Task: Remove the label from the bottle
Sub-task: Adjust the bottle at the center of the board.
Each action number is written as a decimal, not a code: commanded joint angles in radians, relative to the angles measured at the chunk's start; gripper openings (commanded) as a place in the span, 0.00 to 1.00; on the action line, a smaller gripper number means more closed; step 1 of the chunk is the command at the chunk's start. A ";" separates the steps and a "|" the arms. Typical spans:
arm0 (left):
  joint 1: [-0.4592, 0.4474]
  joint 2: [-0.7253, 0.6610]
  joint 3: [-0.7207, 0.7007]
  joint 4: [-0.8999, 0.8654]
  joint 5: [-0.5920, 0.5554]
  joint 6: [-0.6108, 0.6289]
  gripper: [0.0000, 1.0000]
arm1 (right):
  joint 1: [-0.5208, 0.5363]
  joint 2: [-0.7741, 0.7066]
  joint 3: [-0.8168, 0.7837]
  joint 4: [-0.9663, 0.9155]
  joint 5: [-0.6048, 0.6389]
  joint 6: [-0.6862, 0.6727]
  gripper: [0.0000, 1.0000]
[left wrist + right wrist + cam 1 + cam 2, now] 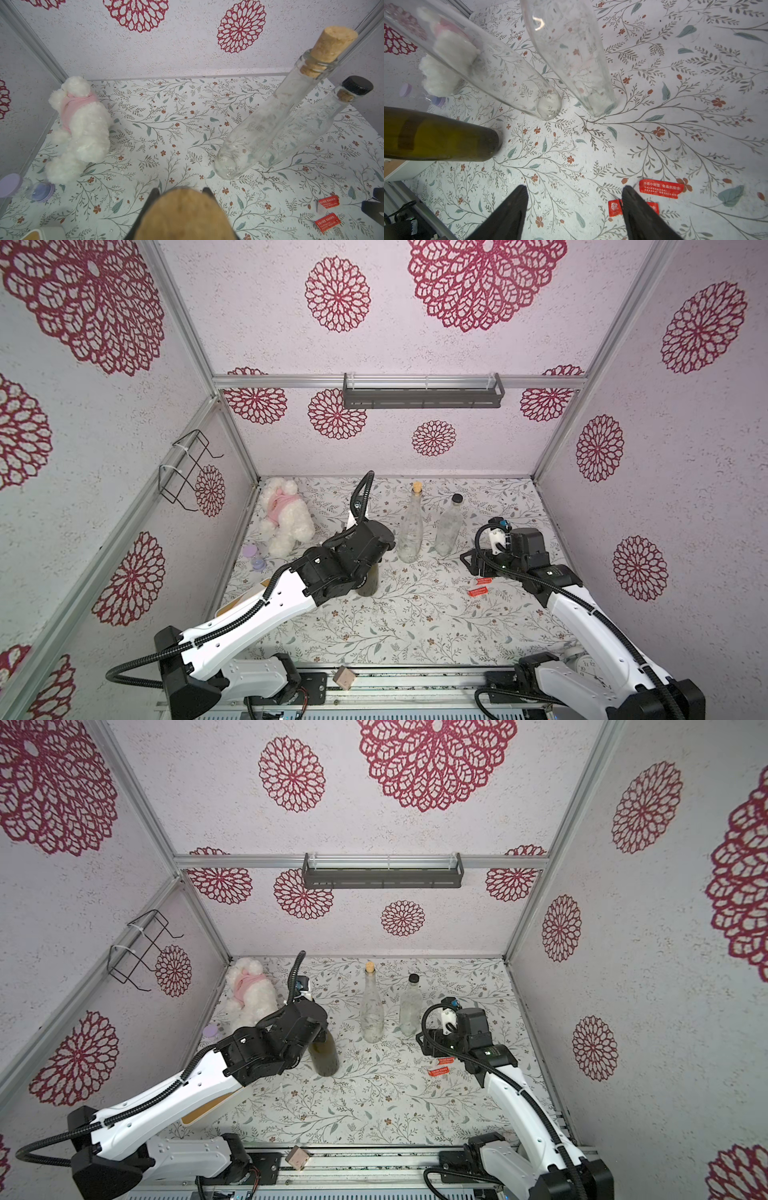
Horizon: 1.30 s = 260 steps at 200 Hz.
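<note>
A dark green bottle (369, 583) (324, 1056) (442, 137) stands upright left of the table's middle. My left gripper (180, 190) comes down over it and is shut on its brown cork top (182, 216), with a finger on each side. Two red labels (483, 580) (477, 592) lie flat on the table to the right, apart from the bottle. In the right wrist view they are a full label (661, 188) and one (614, 207) partly under a finger. My right gripper (471, 562) (574, 189) hovers open just above them, holding nothing.
Two clear bottles, one corked (410, 531) and one black-capped (449, 526), stand behind the middle. A white plush dog (286, 518) and a small purple-lidded jar (255, 558) lie at the back left. A white box (245, 601) sits under my left arm, a clock (586, 664) at the front right.
</note>
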 commanded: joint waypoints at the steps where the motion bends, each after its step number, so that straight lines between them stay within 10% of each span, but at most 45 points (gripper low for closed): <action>1: -0.014 -0.014 0.015 0.139 -0.061 -0.067 0.13 | 0.005 -0.017 0.033 -0.010 0.023 -0.025 0.74; 260: -0.025 0.031 -0.040 0.194 -0.045 -0.076 0.48 | 0.007 -0.007 0.028 -0.009 0.041 -0.006 0.75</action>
